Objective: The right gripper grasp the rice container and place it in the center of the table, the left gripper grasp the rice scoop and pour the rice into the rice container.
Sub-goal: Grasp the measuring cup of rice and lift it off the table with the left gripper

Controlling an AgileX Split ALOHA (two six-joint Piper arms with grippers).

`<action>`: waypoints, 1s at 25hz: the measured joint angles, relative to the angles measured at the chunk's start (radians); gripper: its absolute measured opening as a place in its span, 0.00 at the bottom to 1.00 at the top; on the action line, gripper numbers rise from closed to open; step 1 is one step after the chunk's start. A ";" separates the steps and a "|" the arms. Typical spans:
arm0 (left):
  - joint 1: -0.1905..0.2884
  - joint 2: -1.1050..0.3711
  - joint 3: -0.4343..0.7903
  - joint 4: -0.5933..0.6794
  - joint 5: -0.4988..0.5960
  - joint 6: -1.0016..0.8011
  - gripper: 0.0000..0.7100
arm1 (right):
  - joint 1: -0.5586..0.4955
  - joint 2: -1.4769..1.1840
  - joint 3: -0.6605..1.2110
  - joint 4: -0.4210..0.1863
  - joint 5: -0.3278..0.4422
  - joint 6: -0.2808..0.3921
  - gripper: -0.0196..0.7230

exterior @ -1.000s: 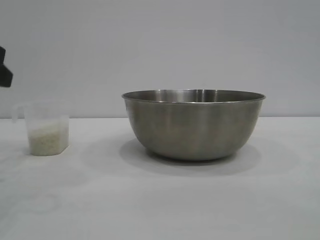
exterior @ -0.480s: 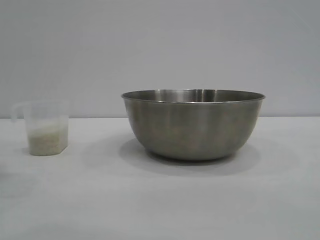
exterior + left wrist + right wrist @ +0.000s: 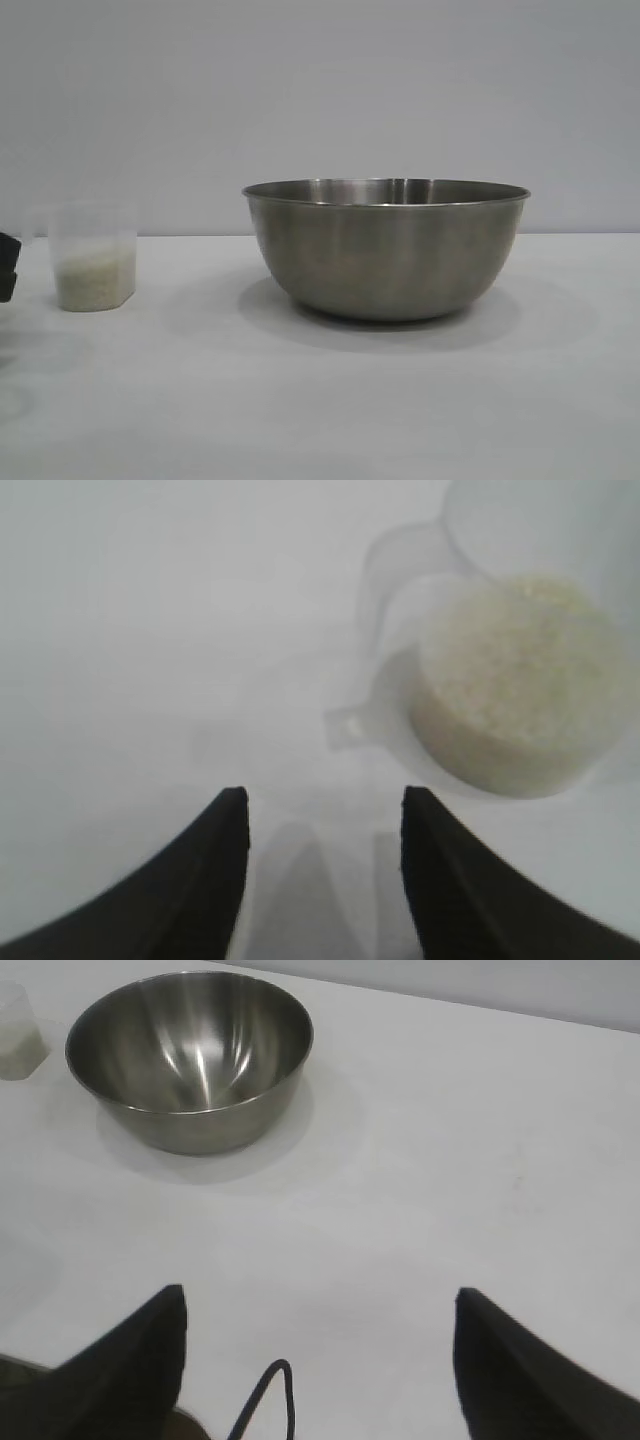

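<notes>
Large round rice container (image 3: 386,250) of brushed stainless steel, thin rolled rim, upright near the middle of the table (image 3: 320,400); interior bare and reflective in the right wrist view, soft shadow beneath. Small translucent frosted rice scoop (image 3: 93,257) upright well to the left of the bowl in the exterior view, apart from it, little side handle plain in the left wrist view. Rice (image 3: 95,280) filling roughly the lower half of the scoop, fine white grains, surface fairly level. No brand, label or legible writing found on bowl, scoop or table. Tabletop plain white, matte, unmarked; plain pale grey wall behind. Left gripper (image 3: 320,830) low over the table just short of the scoop's handle, dark fingers (image 3: 215,880) parted about halfway, nothing between them, no contact with the scoop; a dark part of it at the left edge of the exterior view, beside the scoop. Right gripper (image 3: 318,1360) held back from the bowl, well apart from it, fingers (image 3: 135,1360) spread wide and empty, thin black cable between them.
</notes>
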 joint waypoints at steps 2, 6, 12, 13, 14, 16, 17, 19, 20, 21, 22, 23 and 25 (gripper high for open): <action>0.000 0.005 -0.007 0.000 0.000 0.000 0.47 | 0.000 0.000 0.000 0.000 0.000 0.002 0.69; 0.000 0.010 -0.038 0.002 0.000 0.000 0.47 | 0.000 0.000 0.000 0.000 0.000 0.002 0.69; 0.000 0.024 -0.088 0.002 0.000 0.008 0.47 | 0.000 0.000 0.000 0.000 0.000 0.002 0.69; 0.000 0.026 -0.095 0.002 0.000 0.008 0.47 | 0.000 0.000 0.000 0.000 0.000 0.002 0.69; 0.000 0.030 -0.102 0.002 0.000 0.008 0.47 | 0.000 0.000 0.000 0.000 0.000 0.002 0.69; 0.000 0.034 -0.115 -0.001 0.000 0.008 0.47 | 0.000 0.000 0.000 0.000 0.000 0.003 0.69; 0.000 0.038 -0.119 -0.002 0.000 0.008 0.47 | 0.000 0.000 0.000 0.000 0.000 0.003 0.69; 0.000 0.049 -0.134 -0.002 -0.001 0.008 0.47 | 0.000 0.000 0.000 0.000 0.000 0.003 0.69; 0.000 0.056 -0.142 -0.002 -0.001 0.008 0.47 | 0.000 0.000 0.000 0.000 0.000 0.003 0.69; 0.000 0.060 -0.149 -0.002 -0.001 0.008 0.47 | 0.000 0.000 0.000 0.000 0.000 0.003 0.69; 0.000 0.065 -0.159 -0.002 -0.001 0.008 0.47 | 0.000 0.000 0.000 0.000 0.000 0.003 0.69; 0.000 0.072 -0.169 -0.002 -0.001 0.008 0.47 | 0.000 0.000 0.000 0.000 0.000 0.003 0.69; 0.000 0.078 -0.188 -0.002 -0.001 0.010 0.47 | 0.000 0.000 0.000 0.000 0.000 0.003 0.69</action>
